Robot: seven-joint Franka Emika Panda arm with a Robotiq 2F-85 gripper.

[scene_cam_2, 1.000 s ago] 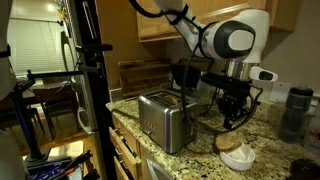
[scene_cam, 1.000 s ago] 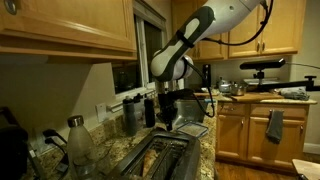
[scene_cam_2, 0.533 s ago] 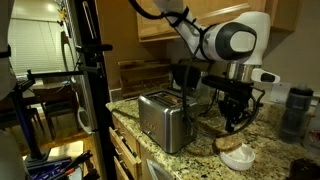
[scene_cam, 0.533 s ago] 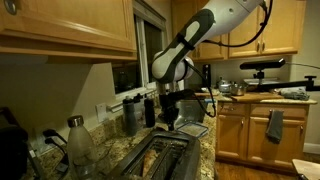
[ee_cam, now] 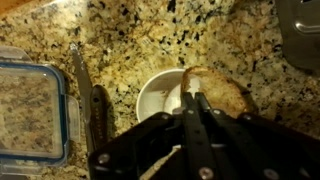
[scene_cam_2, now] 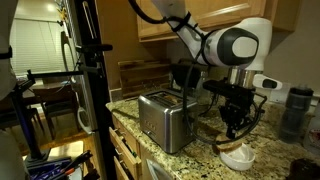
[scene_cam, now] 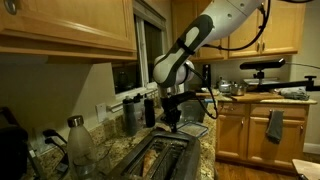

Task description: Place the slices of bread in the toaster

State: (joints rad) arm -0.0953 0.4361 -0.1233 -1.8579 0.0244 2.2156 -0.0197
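Bread slice (ee_cam: pixel 225 93) lies on white bowl (ee_cam: pixel 155 100) below closed end effector (ee_cam: pixel 192 98).

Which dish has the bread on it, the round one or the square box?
The round white bowl, right under the gripper. A slice of bread lies across its rim. The lidded box sits apart, past the knife.

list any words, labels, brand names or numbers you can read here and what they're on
No text can be read in any view.
Toaster: no legible brand or markings in both exterior views; its metal side shows a row of buttons.
Blue-rimmed container: no label visible in the wrist view.
Glass bottle: too small and dim to tell whether it carries print.
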